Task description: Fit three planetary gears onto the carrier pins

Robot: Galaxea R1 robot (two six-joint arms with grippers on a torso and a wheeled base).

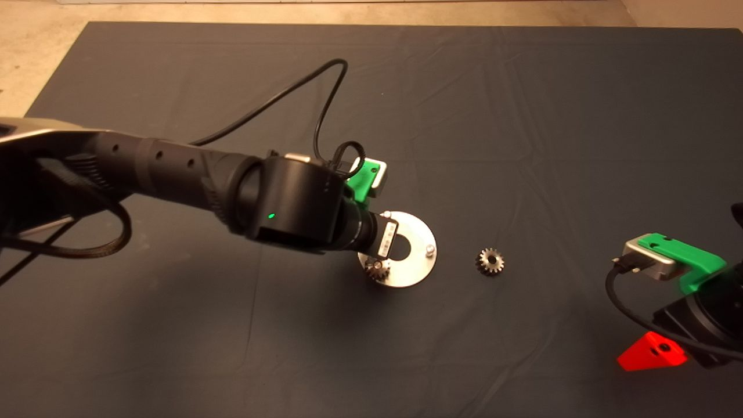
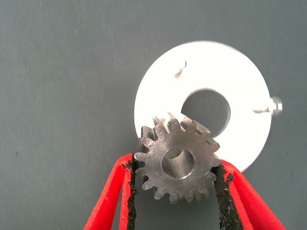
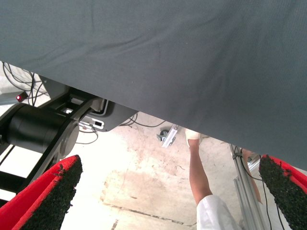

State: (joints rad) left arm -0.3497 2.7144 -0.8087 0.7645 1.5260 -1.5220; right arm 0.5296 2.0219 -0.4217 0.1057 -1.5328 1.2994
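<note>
I have the left gripper (image 2: 175,184) clamped on one planetary gear (image 2: 177,162), a silvery-grey spur gear with pointed teeth and a round central bore, pinched between the black pads (image 2: 221,184) right over the rim of the disc (image 2: 158,91). The disc is flat, round and shiny with a large central hole, and sits near the middle of the mat (image 1: 522,116). On it I count two bare carrier pins (image 2: 274,104), short silver studs; what looks like a third shows through the held gear's bore, though I can't be sure from here. From the head camera I count two gears: one at the disc's near edge under the left arm, and a second gear (image 1: 490,260) lying flat on the mat just beside the disc, toward the right edge. The right gripper (image 3: 163,191) waits at the mat's near right corner, fingers spread wide.
</note>
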